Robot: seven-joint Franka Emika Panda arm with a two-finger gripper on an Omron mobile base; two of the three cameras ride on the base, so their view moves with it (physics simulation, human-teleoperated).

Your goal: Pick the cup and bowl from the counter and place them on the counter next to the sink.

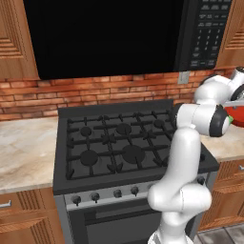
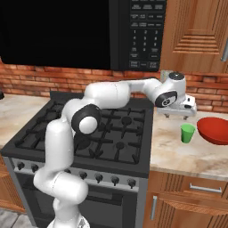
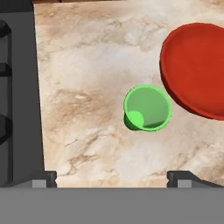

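A small green cup (image 3: 146,108) stands upright on the beige marbled counter (image 3: 87,78), just right of the stove. The wide red bowl (image 3: 197,68) sits close beside it, apart from it. In the right base view the cup (image 2: 188,132) and bowl (image 2: 216,130) lie right of the stove, with my gripper (image 2: 181,114) hovering above and slightly to the front left of the cup. The gripper (image 3: 113,178) is open, its fingertips (image 3: 43,177) spread wide with nothing between them. From the left base view a slice of the bowl (image 1: 237,115) shows behind my arm. The sink is out of view.
The black gas stove (image 2: 107,129) with raised grates borders the counter on the left. A microwave (image 2: 138,31) and wooden cabinets (image 2: 196,35) hang above, over a brick back wall. More counter (image 1: 24,152) lies left of the stove.
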